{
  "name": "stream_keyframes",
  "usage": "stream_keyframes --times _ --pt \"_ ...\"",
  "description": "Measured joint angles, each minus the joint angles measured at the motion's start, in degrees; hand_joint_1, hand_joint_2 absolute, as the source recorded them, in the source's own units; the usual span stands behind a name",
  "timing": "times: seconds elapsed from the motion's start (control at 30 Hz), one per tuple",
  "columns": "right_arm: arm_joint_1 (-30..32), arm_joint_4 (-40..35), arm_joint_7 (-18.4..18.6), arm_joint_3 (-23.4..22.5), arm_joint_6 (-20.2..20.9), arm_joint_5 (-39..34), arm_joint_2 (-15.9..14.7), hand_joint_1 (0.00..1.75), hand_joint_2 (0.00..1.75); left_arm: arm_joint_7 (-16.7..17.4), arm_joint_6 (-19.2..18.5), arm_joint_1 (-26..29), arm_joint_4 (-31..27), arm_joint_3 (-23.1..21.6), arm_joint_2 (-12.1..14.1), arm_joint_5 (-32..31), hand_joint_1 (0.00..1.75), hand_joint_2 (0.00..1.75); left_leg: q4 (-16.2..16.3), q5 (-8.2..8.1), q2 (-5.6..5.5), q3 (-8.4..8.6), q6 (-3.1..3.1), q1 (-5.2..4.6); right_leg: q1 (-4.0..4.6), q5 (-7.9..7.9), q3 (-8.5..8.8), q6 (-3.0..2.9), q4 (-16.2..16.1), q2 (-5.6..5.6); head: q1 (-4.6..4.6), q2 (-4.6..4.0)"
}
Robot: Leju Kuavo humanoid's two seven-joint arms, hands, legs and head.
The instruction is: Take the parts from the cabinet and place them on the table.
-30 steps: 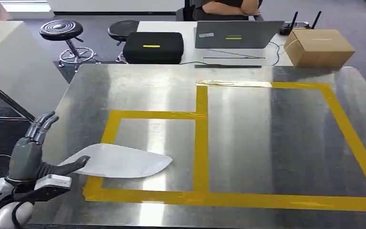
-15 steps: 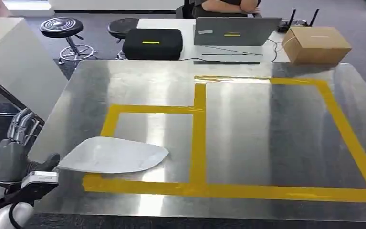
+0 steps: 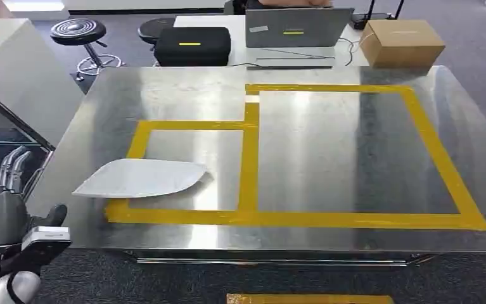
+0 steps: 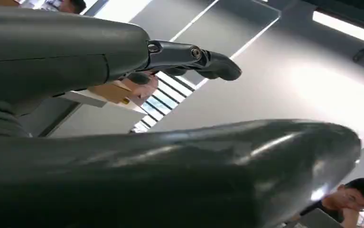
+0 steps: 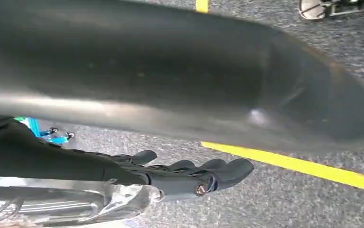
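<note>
At the table's near left corner, off its edge, my left hand stood upright with fingers close together and raised, thumb out to the side, holding nothing. Just forward and right of it, apart from my thumb, the flat white part lay on the steel table, overlapping the left edge of the smaller yellow tape rectangle. Farther right sat the larger taped rectangle. Well beyond, a black case, a laptop and a cardboard box rested on another desk. My right hand hung over grey carpet, fingers extended, empty.
</note>
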Motion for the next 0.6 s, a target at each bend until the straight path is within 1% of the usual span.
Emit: stream_keyframes --times 0.03,0.07,0.1,0.13,0.17,0.2,0.23,0.27,0.3,0.33,0.37,0.4,0.43,0.47,0.5,0.53,0.57,0.6 --pt "0.19 0.00 0.00 0.00 0.02 0.00 0.04 0.00 0.00 0.00 0.02 -0.48 0.00 0.00 -0.11 0.00 0.00 0.00 -2.06 -0.94 -0.04 0.69 0.46 -0.23 -0.07 0.47 -0.11 0.45 0.07 -0.39 -0.04 0.00" --pt "0.27 0.00 0.04 0.00 0.06 -0.11 0.02 0.00 0.00 0.00 0.13 -0.54 0.02 0.04 -0.24 0.00 0.00 0.00 -1.84 -0.58 -0.51 0.17 0.74 -0.33 -0.19 1.04 -0.11 0.67 -0.11 -0.85 0.07 0.00" --pt "0.32 0.00 0.18 0.00 0.15 -0.15 0.02 0.00 0.00 0.00 0.20 -0.42 0.06 0.15 -0.26 0.00 0.00 0.00 -1.68 -0.24 -1.12 -0.22 1.19 -0.58 -0.42 1.50 -0.03 1.05 -0.42 -1.42 -0.11 0.00" --pt "0.38 0.00 0.35 0.00 0.31 -0.22 0.02 0.00 0.00 0.00 0.22 -0.40 0.20 0.30 -0.39 0.00 0.00 0.00 -1.85 0.40 -1.42 -0.68 1.75 -0.53 -0.45 1.83 -0.09 1.39 -0.48 -1.82 0.00 0.00" --pt "0.37 0.00 0.48 0.00 0.39 -0.37 0.02 0.00 0.00 0.00 0.22 -0.57 0.33 0.35 -0.61 0.00 0.00 0.00 -2.00 1.10 -1.65 -1.16 2.14 -0.31 -0.66 0.48 -0.50 1.74 0.12 -1.33 -0.02 0.00" --pt "0.38 0.00 0.55 0.00 0.48 -0.46 0.02 0.00 0.00 0.00 0.22 -0.70 0.48 0.42 -0.90 0.04 0.00 0.00 -2.00 1.72 -2.09 -1.80 2.57 -0.27 -0.58 -2.68 -1.34 1.90 2.18 -0.77 0.24 0.00" --pt "0.37 0.00 0.59 0.00 0.50 -0.57 0.02 0.00 0.00 0.00 0.22 -0.79 0.68 0.50 -1.09 0.11 0.00 0.00 -2.00 2.44 -2.54 -2.60 2.77 -0.30 -0.59 -6.43 -2.44 2.09 6.20 -0.35 0.37 0.00" --pt "0.36 0.00 0.59 0.00 0.68 -0.61 0.04 0.00 0.00 0.02 0.22 -0.80 0.83 0.55 -1.29 0.20 0.00 0.00 -1.97 3.21 -2.97 -3.52 2.89 -0.39 -0.58 -9.53 -3.64 2.12 11.06 -0.10 0.48 0.00" --pt "0.36 0.00 0.57 0.00 0.68 -0.61 0.04 0.00 0.00 0.02 0.22 -0.80 0.98 0.55 -1.44 0.20 0.00 0.00 -1.91 3.98 -3.43 -4.51 2.96 -0.52 -0.56 -11.43 -4.47 2.09 15.24 -0.02 0.48 0.00" --pt "0.33 0.00 0.57 0.00 0.70 -0.61 0.04 0.00 0.00 0.00 0.22 -0.81 1.18 0.55 -1.60 0.22 0.00 0.00 -1.90 4.71 -3.87 -5.43 2.95 -0.59 -0.49 -11.47 -4.38 1.97 17.38 0.04 0.48 0.00" --pt "0.29 0.00 0.57 0.00 0.72 -0.61 0.04 0.00 0.00 0.00 0.22 -0.81 1.40 0.57 -1.73 0.24 0.00 0.00 -1.87 5.46 -4.40 -6.35 2.88 -0.66 -0.40 -10.00 -3.23 1.78 17.25 0.06 0.48 0.00" --pt "0.25 0.00 0.57 0.00 0.72 -0.61 0.04 0.00 0.00 0.00 0.22 -0.82 1.62 0.63 -1.81 0.26 0.00 0.00 -1.83 6.32 -5.08 -7.39 2.72 -0.71 -0.29 -7.36 -0.62 1.39 14.62 0.26 0.46 0.00" --pt "0.20 0.00 0.55 0.00 0.72 -0.61 0.04 0.00 0.00 0.00 0.22 -0.84 1.73 0.70 -1.88 0.26 0.00 0.00 -1.82 7.02 -5.63 -8.18 2.58 -0.74 -0.18 -5.49 2.49 0.97 10.77 0.79 0.48 0.00" --pt "0.11 0.00 0.52 0.00 0.72 -0.61 0.04 0.00 0.00 0.00 0.22 -0.92 1.88 0.74 -1.97 0.26 0.00 0.00 -1.82 7.77 -6.34 -8.95 2.36 -0.73 -0.07 -5.10 6.69 0.34 5.27 2.72 0.46 0.02" --pt "-0.08 0.00 0.52 0.00 0.72 -0.59 0.00 0.00 0.00 0.00 0.22 -1.05 1.95 0.74 -2.25 0.26 0.00 0.00 -1.70 8.50 -6.67 -9.53 2.08 -0.78 -0.21 -8.15 10.32 -0.56 -0.44 5.95 0.39 0.00" --pt "0.00 0.00 0.50 0.00 0.72 -0.59 0.00 0.00 0.00 0.00 0.22 -1.37 1.99 0.79 -2.27 0.26 0.00 0.00 -1.69 9.08 -7.14 -9.60 1.87 -0.72 -0.34 -8.42 11.47 0.50 -2.61 5.92 0.22 0.00" --pt "0.05 0.00 0.50 0.00 0.72 -0.59 0.00 0.00 0.00 0.00 0.22 -1.46 2.08 0.81 -2.29 0.26 0.00 0.00 -2.14 9.73 -7.68 -9.45 1.40 -0.60 0.02 -8.04 10.78 0.37 -2.39 5.56 0.48 0.00" --pt "-0.07 0.00 0.48 0.00 0.74 -0.55 0.02 0.00 0.00 -0.07 0.22 -1.44 2.14 0.81 -2.38 0.42 0.00 0.00 -2.48 10.55 -8.25 -9.62 0.89 -0.40 0.20 -7.87 10.46 0.09 -2.16 5.01 0.42 0.00"
